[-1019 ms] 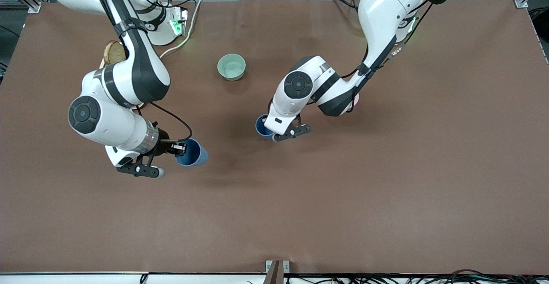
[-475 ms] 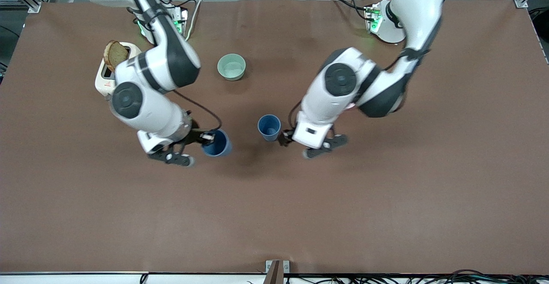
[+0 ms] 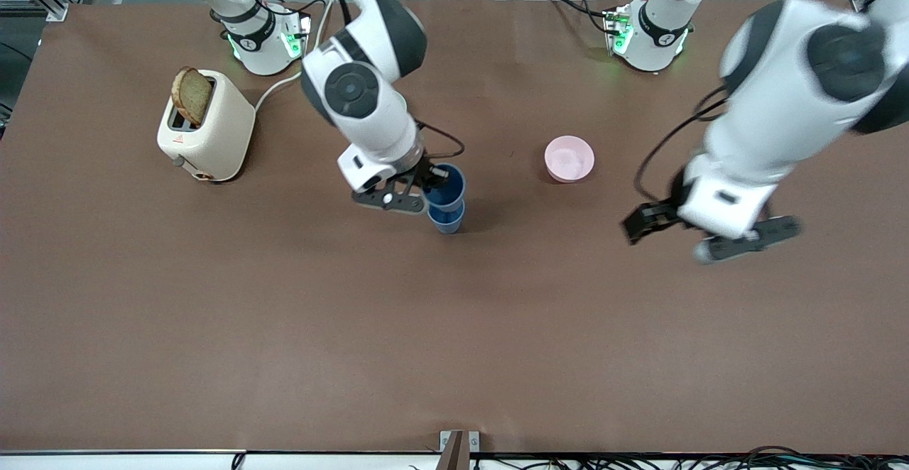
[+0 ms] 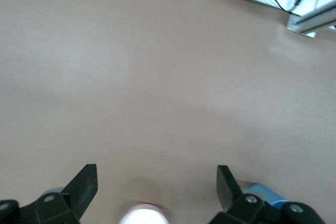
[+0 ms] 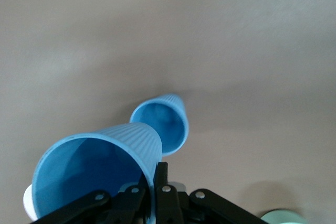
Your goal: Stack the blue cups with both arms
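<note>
Blue cup one [image 3: 447, 221] is seen standing upright on the brown table [image 3: 454, 328], mid-table and nearer the front camera than the pink bowl [image 3: 569, 158]. Blue cup two [image 3: 447, 184] is held by its rim in the closed fingers of the right gripper [image 3: 428, 180], directly over the standing cup; whether its base has entered the lower mouth cannot be told. In the right wrist view the held cup [image 5: 100, 174] appears tilted relative to the standing cup [image 5: 160, 123]. The left gripper [image 3: 648, 220] is open and empty over bare table, and is moving away toward the left arm's end. Risk is judged as follows: a tilted descent could catch the lower rim and tip the unsupported cup; early release could leave the stack crooked.
</note>
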You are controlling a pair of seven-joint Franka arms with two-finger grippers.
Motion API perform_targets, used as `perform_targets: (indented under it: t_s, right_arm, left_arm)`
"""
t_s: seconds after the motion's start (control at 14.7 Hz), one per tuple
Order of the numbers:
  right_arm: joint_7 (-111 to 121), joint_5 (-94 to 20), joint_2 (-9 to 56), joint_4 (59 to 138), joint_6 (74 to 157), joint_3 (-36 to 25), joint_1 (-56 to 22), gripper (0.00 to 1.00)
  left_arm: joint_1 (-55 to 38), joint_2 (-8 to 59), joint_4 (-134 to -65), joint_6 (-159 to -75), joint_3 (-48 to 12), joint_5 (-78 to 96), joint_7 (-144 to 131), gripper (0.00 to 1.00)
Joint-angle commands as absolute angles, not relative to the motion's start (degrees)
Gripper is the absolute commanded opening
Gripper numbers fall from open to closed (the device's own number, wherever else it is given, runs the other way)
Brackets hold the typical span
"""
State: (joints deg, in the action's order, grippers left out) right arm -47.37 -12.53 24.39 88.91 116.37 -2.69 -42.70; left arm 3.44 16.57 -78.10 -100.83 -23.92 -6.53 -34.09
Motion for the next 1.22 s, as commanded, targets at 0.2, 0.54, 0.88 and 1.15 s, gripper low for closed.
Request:
perform_targets:
  t_s: [0.2,0.54,0.88,1.15]
  right_arm:
    - [-48.25,-10.29,24.34,90.09,116.81,-3.52,-43.42,0.01]
    - [-48.25,-10.11,25.66,90.35,117.42,-3.52,-43.77,0.01]
    - [-48.16,-10.02,26.98,90.44,118.74,-3.52,-44.03,0.01]
    - [-48.16,-10.02,27.77,90.53,118.65,-3.6,-44.73,0.01]
  left_arm:
    - [13.35,7.48,-79.8,-91.51,-24.35,-6.42,-13.83,1.0]
    - [16.35,3.09,-80.07,-87.37,-23.91,-4.93,-5.2,1.0]
    - [5.73,-2.72,-85.07,-85.43,-9.95,-0.79,-1.5,1.0]
    - [1.85,-6.32,-89.73,-85.34,-7.21,-0.7,-1.58,1.0]
